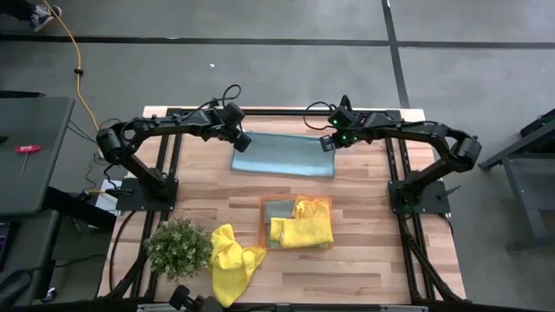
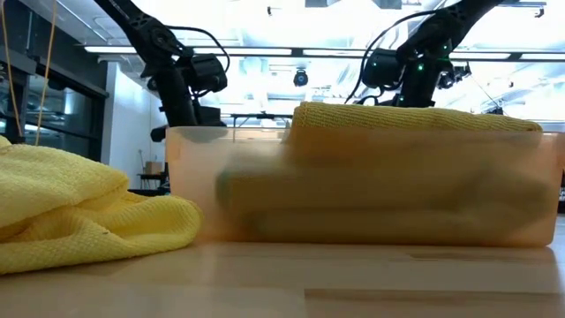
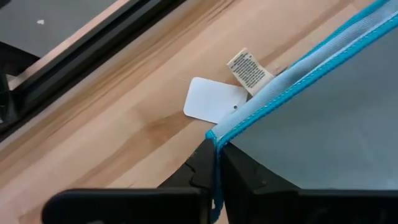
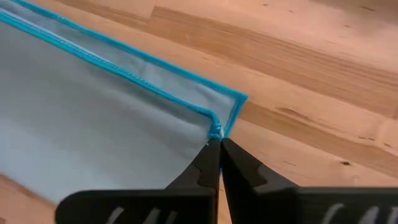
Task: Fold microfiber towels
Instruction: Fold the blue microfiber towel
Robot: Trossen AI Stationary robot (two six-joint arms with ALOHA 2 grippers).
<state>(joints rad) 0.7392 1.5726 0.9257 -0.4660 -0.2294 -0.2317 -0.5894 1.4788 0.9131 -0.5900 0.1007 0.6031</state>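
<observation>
A grey-blue towel [image 1: 283, 153] with bright blue edging lies folded in two at the far middle of the table. My left gripper [image 1: 242, 141] is shut on its far left corner and my right gripper [image 1: 328, 145] is shut on its far right corner. Folded yellow towels [image 1: 302, 223] and a grey one [image 1: 277, 211] lie in the orange tray [image 1: 323, 201]. A loose yellow towel [image 1: 229, 263] lies crumpled by the near edge. My left gripper pinches the towel's blue-edged corner [image 3: 217, 138] between its two fingers, two layers together. A white tag and a label hang from that corner onto the wood. My right gripper pinches the upper layer's blue-edged corner [image 4: 215, 131] between its two fingers; the layer below lies on the table.
A small potted plant [image 1: 178, 245] stands at the near left. The orange tray fills the low view [image 2: 371, 203], with the loose yellow towel [image 2: 79, 212] beside it. The arm bases stand at the left and right table edges.
</observation>
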